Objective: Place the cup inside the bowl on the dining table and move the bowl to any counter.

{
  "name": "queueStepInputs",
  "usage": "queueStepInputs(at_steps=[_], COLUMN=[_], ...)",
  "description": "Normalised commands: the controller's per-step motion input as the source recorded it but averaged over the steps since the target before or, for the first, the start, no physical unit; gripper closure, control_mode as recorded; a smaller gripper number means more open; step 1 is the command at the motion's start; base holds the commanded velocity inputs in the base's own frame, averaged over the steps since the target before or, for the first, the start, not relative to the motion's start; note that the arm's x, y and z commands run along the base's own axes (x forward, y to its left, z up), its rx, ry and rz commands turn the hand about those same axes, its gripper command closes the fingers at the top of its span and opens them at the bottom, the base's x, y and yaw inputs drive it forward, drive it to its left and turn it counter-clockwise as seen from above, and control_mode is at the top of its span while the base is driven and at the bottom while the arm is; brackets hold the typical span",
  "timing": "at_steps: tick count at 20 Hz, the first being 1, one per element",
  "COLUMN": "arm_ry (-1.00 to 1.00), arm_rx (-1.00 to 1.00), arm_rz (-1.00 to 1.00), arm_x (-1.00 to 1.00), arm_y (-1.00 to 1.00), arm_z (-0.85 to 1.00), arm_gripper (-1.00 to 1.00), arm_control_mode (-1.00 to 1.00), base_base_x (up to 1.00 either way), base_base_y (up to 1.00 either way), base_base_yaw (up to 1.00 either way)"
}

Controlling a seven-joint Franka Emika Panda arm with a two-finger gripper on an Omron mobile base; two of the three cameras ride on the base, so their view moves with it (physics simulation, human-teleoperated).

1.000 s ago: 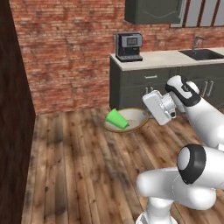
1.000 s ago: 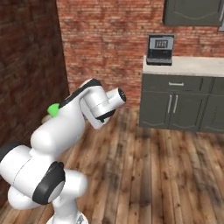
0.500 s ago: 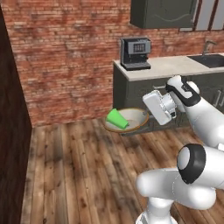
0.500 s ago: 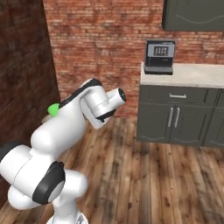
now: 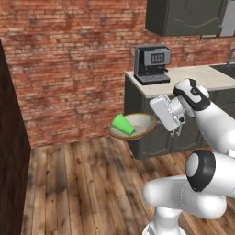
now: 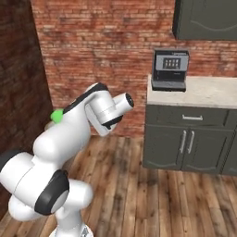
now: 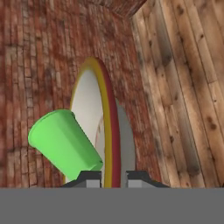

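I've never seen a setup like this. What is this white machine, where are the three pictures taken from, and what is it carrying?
It is a white robot arm on a driving base, in a rendered kitchen. Two pictures come from cameras behind it, left and right; the third looks along its hand. Its end effector is shut on the rim of the bowl, carried in the air above the wooden floor. The green cup lies tipped inside the bowl. Ahead, a coffee machine stands on the counter.
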Motion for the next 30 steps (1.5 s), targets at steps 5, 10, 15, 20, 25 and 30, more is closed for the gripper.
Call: queueStepInputs(at_steps=[5,10,15,20,25,30], arm_ry=[0.0,0.0,0.0,0.0,0.0,0.0], arm_rx=[0.0,0.0,0.0,0.0,0.0,0.0], arm_rz=[0.0,0.0,0.0,0.0,0.0,0.0], arm_x=[0.0,0.0,0.0,0.0,0.0,0.0], arm_y=[0.0,0.0,0.0,0.0,0.0,0.0], arm_z=[0.0,0.0,0.0,0.0,0.0,0.0], arm_gripper=[1.0,1.0,1.0,1.0,1.0,1.0], arm_control_mode=[1.0,1.0,1.0,1.0,1.0,1.0], base_base_x=[0.52,0.47,0.47,0.48,0.44,0.44], base_base_y=[-0.48,-0.69,-0.7,-0.7,-0.69,-0.63], base_base_yaw=[0.0,0.0,0.01,0.02,0.03,0.03])
